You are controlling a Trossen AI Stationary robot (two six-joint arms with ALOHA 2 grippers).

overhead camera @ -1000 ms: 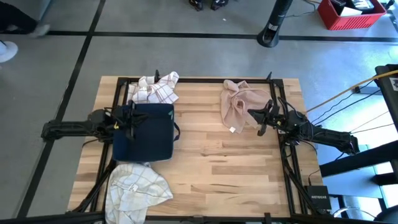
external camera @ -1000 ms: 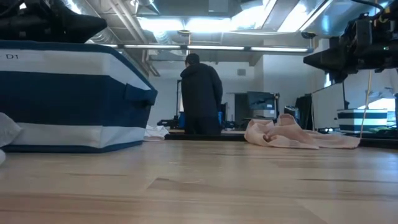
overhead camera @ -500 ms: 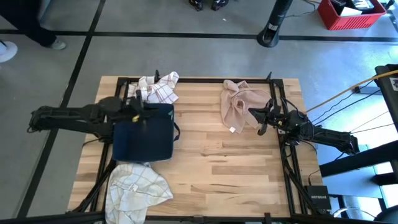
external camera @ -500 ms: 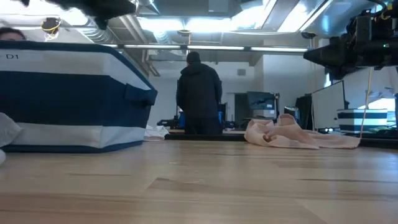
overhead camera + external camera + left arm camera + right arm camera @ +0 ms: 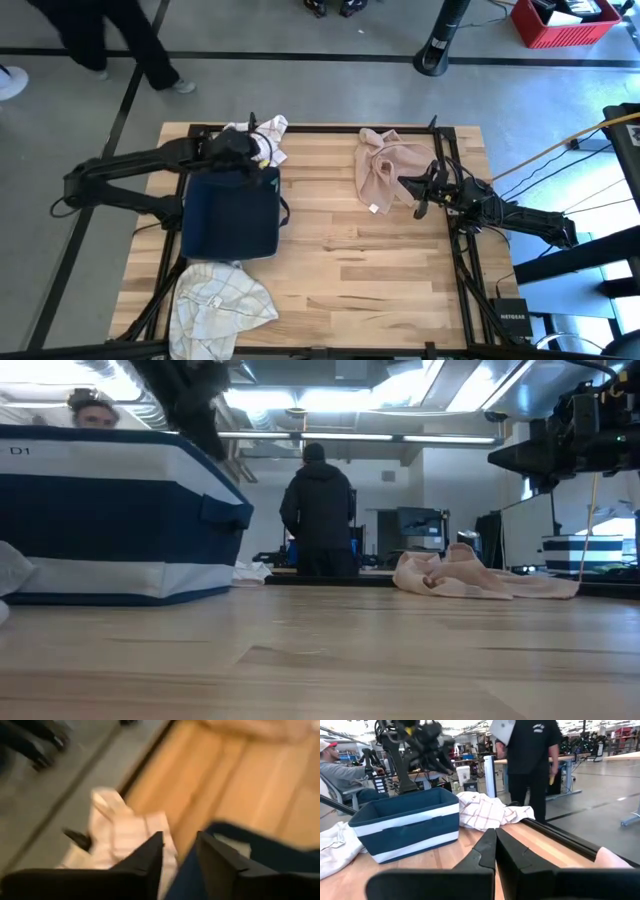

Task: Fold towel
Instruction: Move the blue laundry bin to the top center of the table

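A white towel with red checks (image 5: pixel 262 140) lies bunched at the table's far left, seen also in the left wrist view (image 5: pixel 125 832). My left gripper (image 5: pixel 254 152) hovers open above the far rim of the navy bin (image 5: pixel 230 210), just short of that towel, with nothing between its fingers (image 5: pixel 179 851). A pink towel (image 5: pixel 385 162) lies crumpled at the far right. My right gripper (image 5: pixel 420 196) waits shut beside it (image 5: pixel 495 845). Another white checked towel (image 5: pixel 215 300) lies heaped at the near left corner.
The navy bin with its white stripe (image 5: pixel 110 520) takes up the table's left middle. Bare wood (image 5: pixel 370 260) stretches across the centre and near right. One person (image 5: pixel 110 35) walks past the far left corner; another (image 5: pixel 320 510) stands beyond the far edge.
My left gripper has come down from beside the bin's left rim and swung toward the table's far edge and right. It has tipped from level to slanting down over the bin's far rim, near the checked towel. The towels and the bin have not moved.
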